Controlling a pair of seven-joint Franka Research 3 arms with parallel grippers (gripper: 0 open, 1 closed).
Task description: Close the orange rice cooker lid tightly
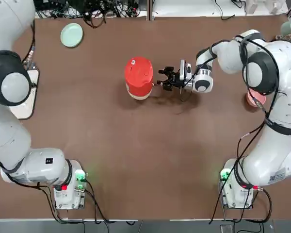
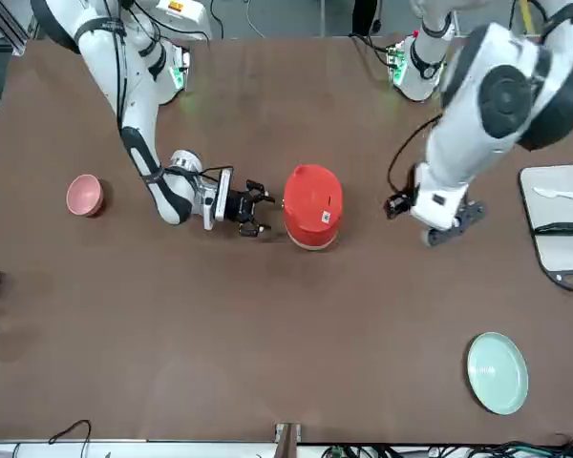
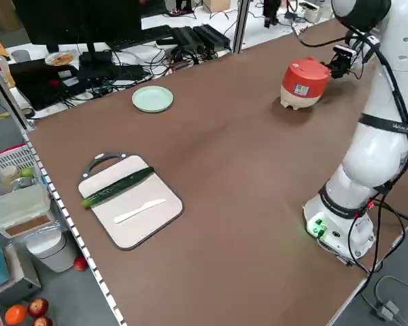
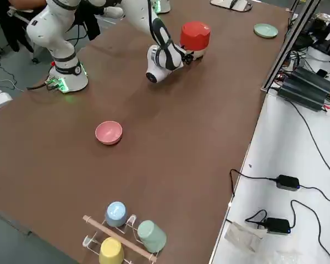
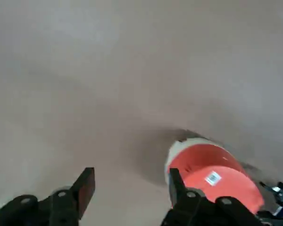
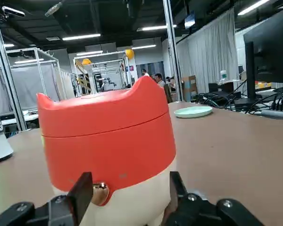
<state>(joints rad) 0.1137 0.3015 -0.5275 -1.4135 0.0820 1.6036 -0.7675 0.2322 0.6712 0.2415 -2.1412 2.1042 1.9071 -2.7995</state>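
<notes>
Top view: the cooker (image 1: pixel 139 81) is a bit above the middle of the surface (image 1: pixel 136 160), with its red-orange lid (image 1: pixel 138 70) down on top, and the right tool (image 1: pixel 159 77) is right beside it, pointing in from the right arm's side. There's a pale green plate (image 1: pixel 72 35) farther out on the left arm's side, plus a pink bowl (image 1: pixel 256 98) partly behind the right arm. Front view: same deal with the cooker, sitting between the two arms, and the right tool has its fingers apart next to it. The left tool (image 2: pixel 433 216) hangs off to the cooker's other side, well clear of it. Left side view: a cucumber (image 3: pixel 117 187) and a white knife (image 3: pixel 140 210) lie on a white board (image 3: pixel 132 204). Right side view: cups in blue, green and yellow sit at a wire rack (image 4: pixel 124 239), and the bowl is out on the open surface. Left wrist view: that tool is open, nothing between the fingers, lid label showing beyond. Right wrist view: that tool's open too, spread in front of the cooker's side. Lid looks shut, just a thin seam under it, but I can't tell if it's latched.
</notes>
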